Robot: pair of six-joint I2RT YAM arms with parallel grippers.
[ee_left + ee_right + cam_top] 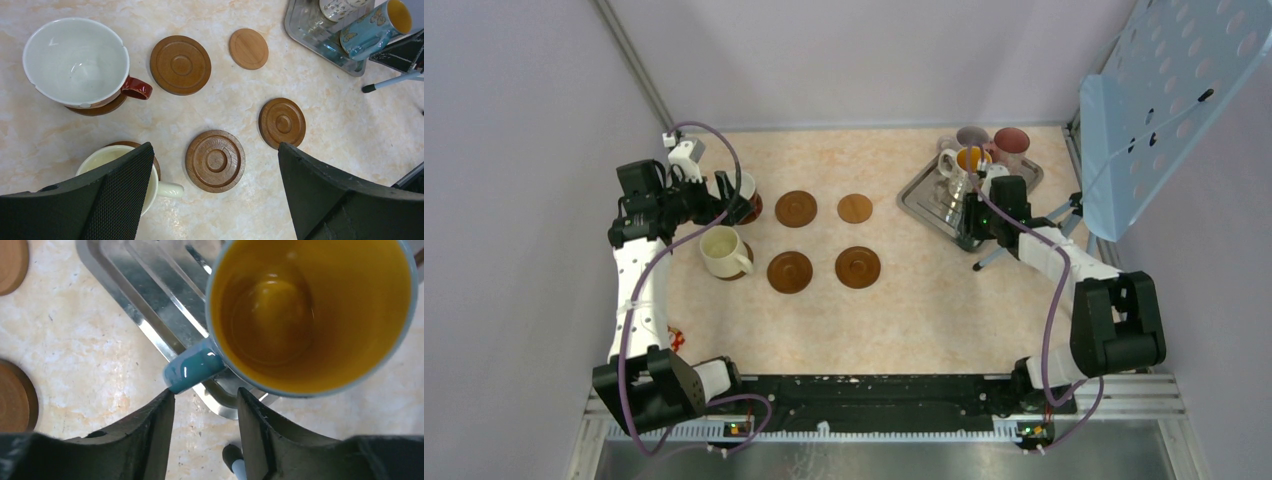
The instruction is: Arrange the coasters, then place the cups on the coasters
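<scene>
Left pincer point(215, 148) is held fully open, nothing gripped. Four bare coasters point(215, 161) are laid out on the worktop point(325, 150) below and ahead of it. The cream mug point(721, 247) under its left finger and the white mug point(75, 60) farther ahead are each seated on a disc. Right pincer point(206, 392) is parted and empty, with the blue mug point(310, 315) just ahead of its tips on the tray point(150, 295). Judged: coasters arranged, two cups placed, the rest to be moved.

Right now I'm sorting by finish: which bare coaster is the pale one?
The back-row coaster nearest the metal tray: light tan and smaller; the other three bare ones are dark brown.
</scene>
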